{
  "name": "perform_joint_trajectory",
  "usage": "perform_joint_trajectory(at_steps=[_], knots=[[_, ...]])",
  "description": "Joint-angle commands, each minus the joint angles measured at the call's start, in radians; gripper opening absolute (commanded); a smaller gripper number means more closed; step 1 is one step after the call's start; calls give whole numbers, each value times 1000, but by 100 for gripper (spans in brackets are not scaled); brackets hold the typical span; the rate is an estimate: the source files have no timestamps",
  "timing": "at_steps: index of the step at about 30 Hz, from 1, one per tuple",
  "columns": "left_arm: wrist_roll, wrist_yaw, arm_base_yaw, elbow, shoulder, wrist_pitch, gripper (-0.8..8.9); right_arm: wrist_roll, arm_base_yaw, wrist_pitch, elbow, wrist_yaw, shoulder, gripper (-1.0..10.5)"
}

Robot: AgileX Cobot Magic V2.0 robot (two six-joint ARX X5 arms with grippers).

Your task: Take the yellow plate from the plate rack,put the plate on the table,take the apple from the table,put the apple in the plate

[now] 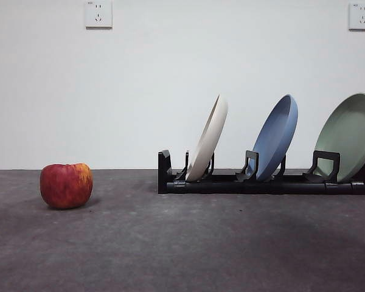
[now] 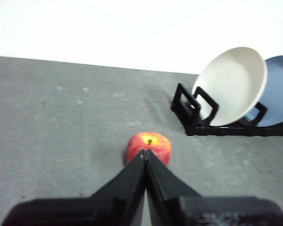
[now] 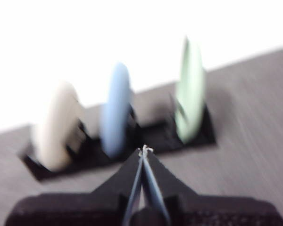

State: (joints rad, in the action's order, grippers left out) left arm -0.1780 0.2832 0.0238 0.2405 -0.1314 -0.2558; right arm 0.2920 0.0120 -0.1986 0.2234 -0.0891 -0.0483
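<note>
The yellow plate (image 1: 208, 139) is cream-white and leans in the leftmost filled slot of the black plate rack (image 1: 267, 182) on the right of the table (image 1: 170, 243). It also shows in the left wrist view (image 2: 231, 84) and, blurred, in the right wrist view (image 3: 56, 127). The red apple (image 1: 66, 185) sits on the table at the left. My left gripper (image 2: 145, 153) is shut and empty, hovering just short of the apple (image 2: 149, 145). My right gripper (image 3: 144, 151) is shut and empty, facing the rack (image 3: 155, 139). Neither gripper shows in the front view.
A blue plate (image 1: 275, 137) and a pale green plate (image 1: 348, 137) lean in the rack's further slots to the right. Two wall sockets (image 1: 98, 13) sit high on the white wall behind.
</note>
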Motion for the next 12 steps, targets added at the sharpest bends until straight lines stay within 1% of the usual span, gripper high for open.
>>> perform_joint_trajectory(at_steps=[1,6,8,12], knots=[[-19,46,2,76,-48,-39,-7,13,0,-34,96,-45,-49,-9],[-15,145,2,209,-142,-96,-6,-83,0,-195,275,-119,-172,-9],[-2,192,2,267,-183,-135,-6,-137,0,-274,355,-142,-229,-9],[15,277,2,366,-257,-223,-6,-195,0,-423,496,-150,-330,-8]])
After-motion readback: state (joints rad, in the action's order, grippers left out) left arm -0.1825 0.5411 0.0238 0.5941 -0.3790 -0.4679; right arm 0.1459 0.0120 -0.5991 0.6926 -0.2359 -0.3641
